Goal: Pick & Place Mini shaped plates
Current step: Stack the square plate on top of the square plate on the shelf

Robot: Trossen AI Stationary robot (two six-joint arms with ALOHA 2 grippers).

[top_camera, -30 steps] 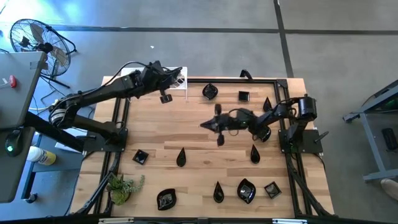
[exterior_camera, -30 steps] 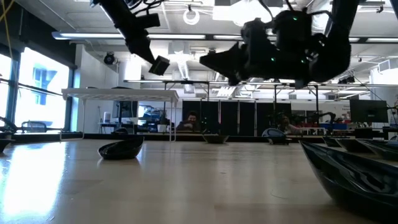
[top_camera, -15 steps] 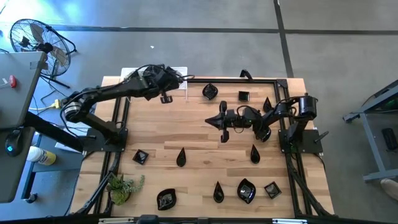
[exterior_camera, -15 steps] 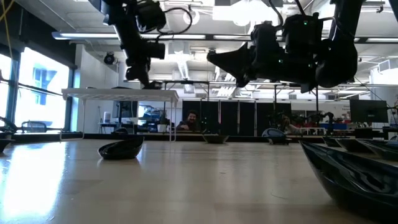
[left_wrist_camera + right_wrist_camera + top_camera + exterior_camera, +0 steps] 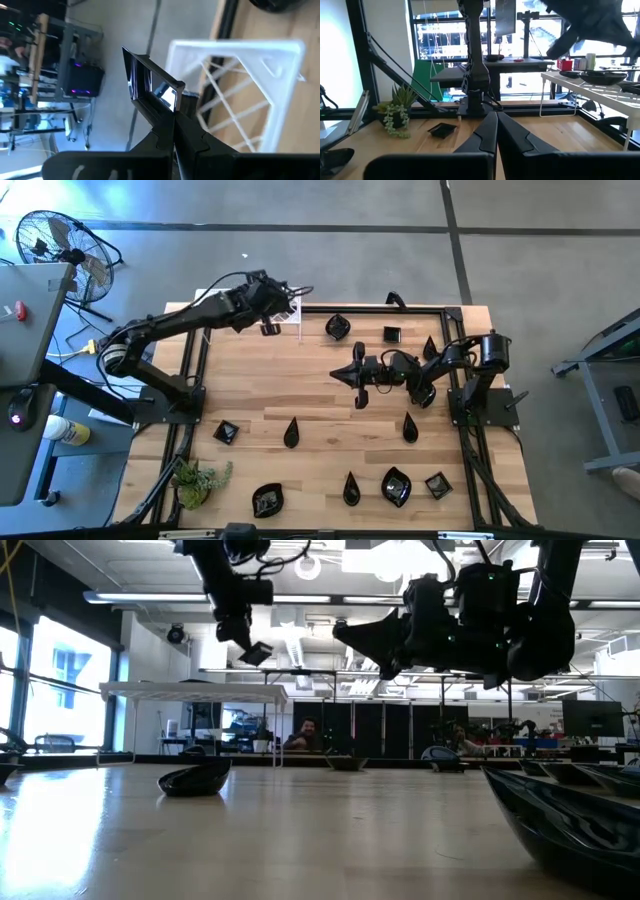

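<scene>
Since a second ago, the left arm has swung its tool (image 5: 268, 328) farther out over the far-left corner of the bench (image 5: 300, 395), and it now holds a square plate (image 5: 150, 92) pinched between its fingers above the white rack (image 5: 240, 95). Plates already lying on the rack show in the right wrist view. To place well, I judge the plate should be lowered level onto a free patch of lattice before the fingers part, so it neither tips nor slides off the edge. Farther right, the right arm has pulled back slightly; its tool (image 5: 358, 376) hangs above mid-bench with fingers pressed together and nothing between them. Loose plates (image 5: 291, 432) lie scattered along the near and far edges.
</scene>
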